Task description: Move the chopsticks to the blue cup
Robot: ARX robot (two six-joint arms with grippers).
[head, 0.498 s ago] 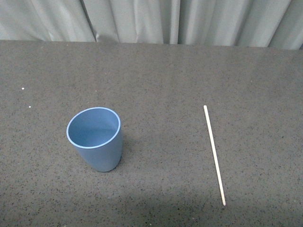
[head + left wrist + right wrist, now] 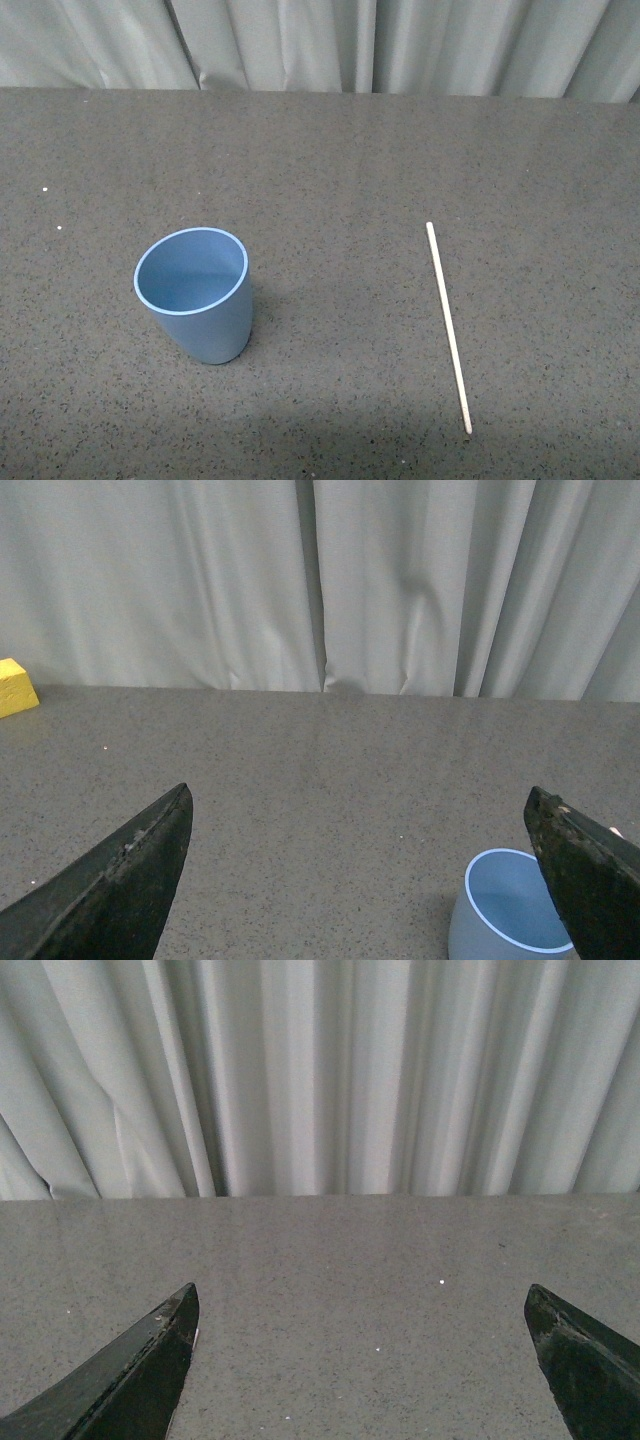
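Matt plastic blue cup [image 2: 193,295]; speckled, matt table [image 2: 340,160]; cloth curtain [image 2: 320,45].

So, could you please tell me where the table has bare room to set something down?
The widest free patch lies behind the cup and the chopstick, up to the curtain. The table between the two is bare too, as is the strip right of the chopstick. Left of the cup lie only tiny white specks. Nowhere is crowded.
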